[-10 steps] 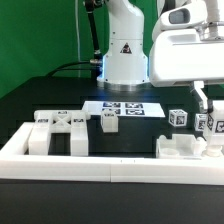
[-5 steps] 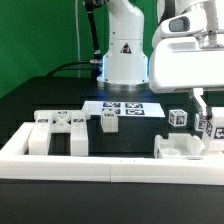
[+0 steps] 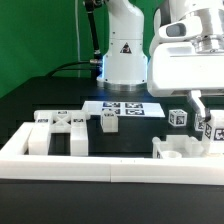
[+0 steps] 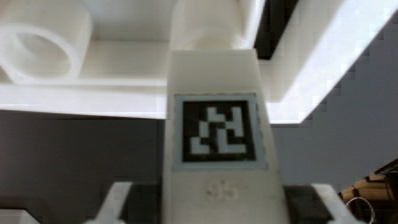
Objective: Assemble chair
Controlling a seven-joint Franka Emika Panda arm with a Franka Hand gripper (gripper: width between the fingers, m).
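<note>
My gripper (image 3: 211, 132) is at the exterior view's right, shut on a white chair post (image 3: 214, 127) with a black-and-white tag. In the wrist view the post (image 4: 219, 120) runs out from between the fingers (image 4: 121, 203), and my gripper (image 4: 219, 207) clamps its near end. The post's far end meets the white seat slab (image 4: 107, 70), which has a round hole. In the exterior view the seat slab (image 3: 178, 150) lies just below the gripper, behind the rail. Other chair parts (image 3: 60, 130) lie at the left, and a short post (image 3: 107, 121) stands near the middle.
A long white border rail (image 3: 100, 165) runs along the front. The marker board (image 3: 125, 107) lies flat before the arm's base (image 3: 125, 60). A small tagged cube (image 3: 178, 118) sits right of the board. A black cable curves at the back left.
The gripper has come down a little with the post in it. The seat slab has shifted slightly toward the exterior view's left.
</note>
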